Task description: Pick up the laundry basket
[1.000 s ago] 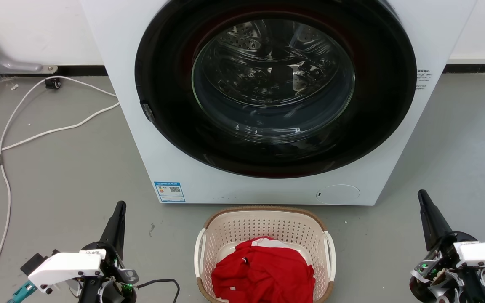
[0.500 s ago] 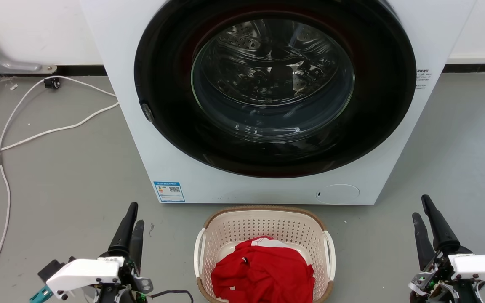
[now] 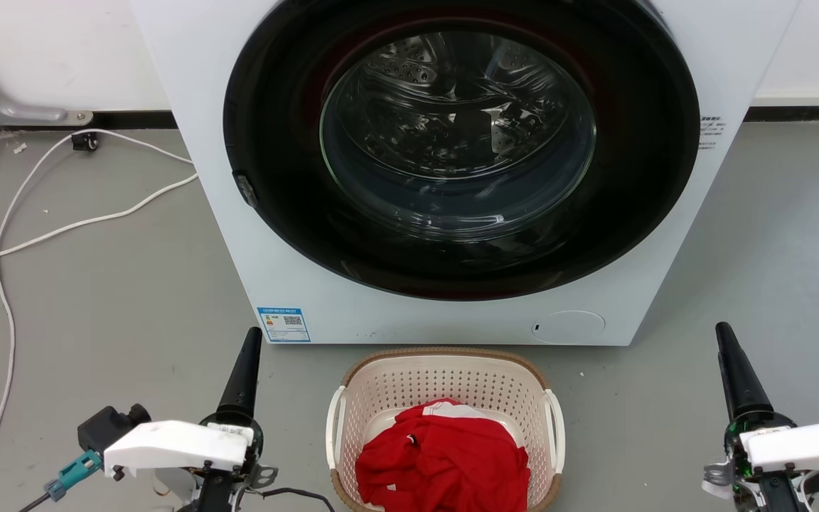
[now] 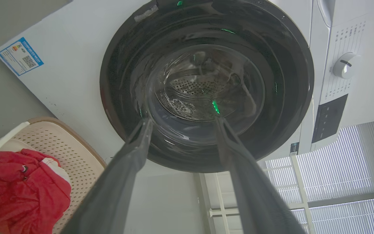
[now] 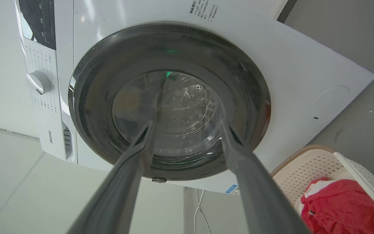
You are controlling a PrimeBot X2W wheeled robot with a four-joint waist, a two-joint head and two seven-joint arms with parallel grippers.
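- The laundry basket [image 3: 445,382] sits on the grey floor [image 3: 111,284] between the two hands, just in front of a white washing machine [image 3: 253,235].
- The left hand [image 3: 251,340] has its two long dark fingers spread apart. It holds nothing and points at the machine's round glass door. The basket's nearer loop handle [image 3: 332,427] lies to its right, not touching.
- The right hand [image 3: 724,334] is likewise spread and empty. The other handle [image 3: 559,430] lies to its left, well apart.
- To lift well, each hand probably needs to turn inward, drop to its own handle and close at matching height, so the basket rises level.
- The basket is cream plastic, a rounded rectangle with walls dotted by small holes and a brown woven-look rim.
- The white handles are thin, smooth loops and likely slippery.
- A crumpled red garment [image 3: 445,462] lies soft inside.
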